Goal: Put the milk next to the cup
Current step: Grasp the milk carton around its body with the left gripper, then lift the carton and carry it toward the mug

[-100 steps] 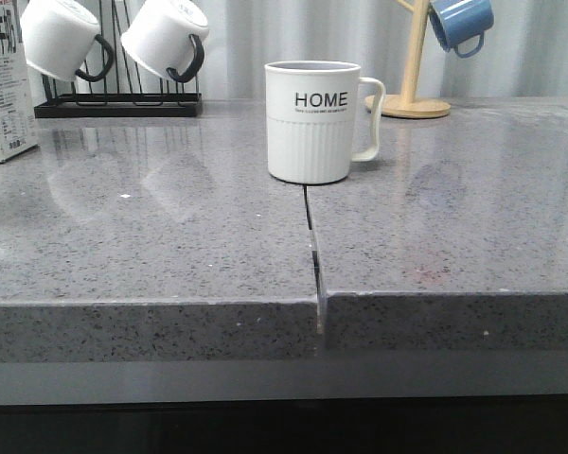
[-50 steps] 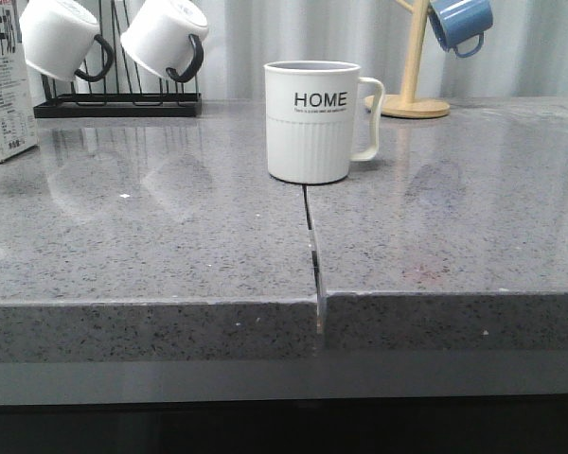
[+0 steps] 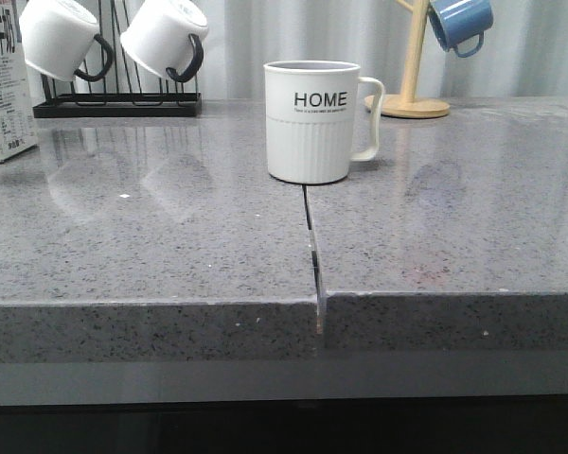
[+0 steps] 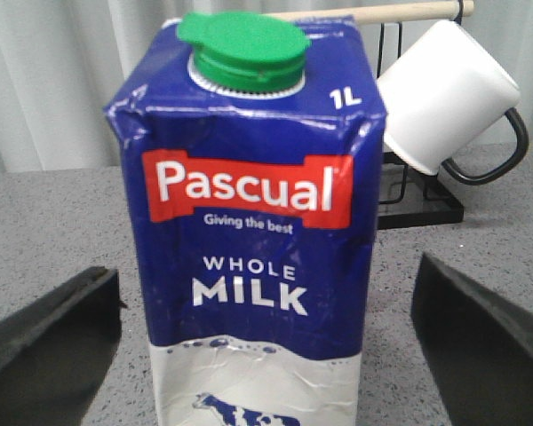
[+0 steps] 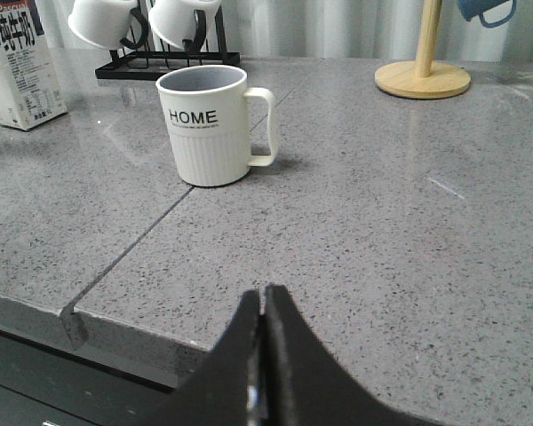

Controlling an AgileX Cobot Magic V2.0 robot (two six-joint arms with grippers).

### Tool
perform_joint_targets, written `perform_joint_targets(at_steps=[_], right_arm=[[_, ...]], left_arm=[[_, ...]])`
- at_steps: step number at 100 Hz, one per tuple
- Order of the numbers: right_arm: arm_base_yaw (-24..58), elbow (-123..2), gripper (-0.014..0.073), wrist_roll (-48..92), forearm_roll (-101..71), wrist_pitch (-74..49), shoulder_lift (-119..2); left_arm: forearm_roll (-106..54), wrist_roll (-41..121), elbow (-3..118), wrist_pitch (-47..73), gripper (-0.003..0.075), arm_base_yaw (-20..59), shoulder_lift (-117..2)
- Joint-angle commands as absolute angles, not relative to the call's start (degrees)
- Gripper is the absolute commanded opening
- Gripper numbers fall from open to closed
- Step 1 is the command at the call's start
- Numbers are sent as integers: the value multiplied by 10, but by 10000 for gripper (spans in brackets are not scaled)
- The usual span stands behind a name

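Observation:
The milk (image 3: pixel 5 85), a tall carton with a blue upper part and a green cap, stands at the far left of the grey counter, partly cut off in the front view. In the left wrist view the milk (image 4: pixel 249 222) stands between the fingers of my open left gripper (image 4: pixel 268 266), with counter showing on both sides of it. The white "HOME" cup (image 3: pixel 310 123) stands at the counter's middle, handle to the right. My right gripper (image 5: pixel 264 293) is shut and empty over the counter's front edge, the cup (image 5: pixel 204 133) ahead of it. Only the tip of my left gripper shows in the front view.
A black rack (image 3: pixel 114 102) with two white black-handled mugs (image 3: pixel 161 38) stands at the back left, right of the milk. A wooden stand (image 3: pixel 415 66) with a blue mug (image 3: pixel 459 24) is at the back right. A seam (image 3: pixel 312 246) runs from the cup to the counter's front edge.
The milk carton has not moved in the front view. The cup and the racks have not moved.

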State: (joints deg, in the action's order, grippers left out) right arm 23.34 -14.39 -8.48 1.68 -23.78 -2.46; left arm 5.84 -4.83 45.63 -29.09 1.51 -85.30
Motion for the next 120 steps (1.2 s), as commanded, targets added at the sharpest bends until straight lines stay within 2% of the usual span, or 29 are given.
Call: perform_joint_targets(at_steps=[1,22,40,49,73,83,95,120], right_arm=[[232,-159,-68,-80,18,-188,-29],[232,-159,-68,-80,18,-188,-29],[232,-159,-68,-80,18,-188,-29],[232,-159,-68,-80,18,-188,-29],[232,-159,-68,-80,18,-188,-29],[232,-159,-68,-80,18,-188,-29],[232,-159,-68,-80,18,-188,-29],[232,-159,-68,-80,18,-188,-29]], left_arm=[[56,-56,483,-356,615,15,-852],[56,-56,514,-396,615,6,-903],[57,-56,519,-494,597,-1,-941],[57,-56,519,-514,526,-1,-950],[58,-56,511,-578,193,4,-952],[61,-56,503,-578,102,12,-941],[61,-56,488,-560,74,30,-915],[55,-54,486,-400,75,105,-833]])
